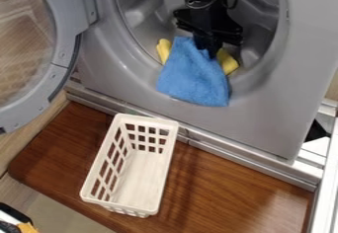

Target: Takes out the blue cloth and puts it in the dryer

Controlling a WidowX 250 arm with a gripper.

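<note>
In the dryer's round opening, my gripper (208, 48) points downward, shut on the upper part of the blue cloth (193, 76). The cloth hangs over the lower lip of the opening, down across the front of the grey dryer (257, 111). Yellow cloth (227, 62) shows on both sides of the blue one, at the bottom of the opening, partly covered by it. Below the dryer, a white plastic basket (140, 180) stands on the brown wooden surface, with nothing inside.
The dryer's round door (61, 44) is swung open at the left. A metal rail (221, 147) runs along the dryer's foot, between it and the wooden board (231, 192). A metal frame (323, 177) stands at the right edge. A black and orange object is in the lower left corner.
</note>
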